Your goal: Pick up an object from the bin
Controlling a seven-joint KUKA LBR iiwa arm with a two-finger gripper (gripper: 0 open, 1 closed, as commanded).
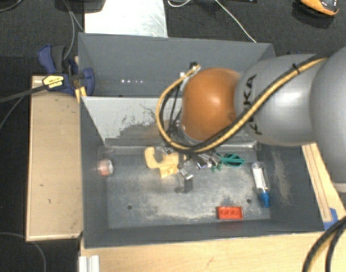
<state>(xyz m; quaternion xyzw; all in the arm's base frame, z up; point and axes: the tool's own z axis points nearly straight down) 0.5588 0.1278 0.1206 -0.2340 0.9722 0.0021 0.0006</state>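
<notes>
Yellow chunk (160, 162) is the one to watch, Dan: a pale, lumpy piece lying on the floor of the bin (139, 205), left of the middle and close under the back wall.

And the arm (292, 103), Sam?

Reaching in from the right, big and grey, with the orange cover (210, 103) on its wrist hanging right over the middle of the bin. Black and yellow cables (164, 115) loop round that cover. Below it the fingers (185, 181) point down at the floor, just beside the chunk's right edge.

Wide or narrow?

Cannot tell, Dan. They show as one dark shape under the cover. Whether they touch the chunk, I can't say either.

What else is down there?

A green thing (231, 161) just right of the fingers, partly under the arm. Farther right there's a white tube with a blue tip (260, 183), lying near the right wall with the blue end toward the front. A red brick (230, 212) sits near the front wall, well apart from the chunk. And a pinkish ball (105, 166) lies alone at the far left, by the left wall.
</notes>
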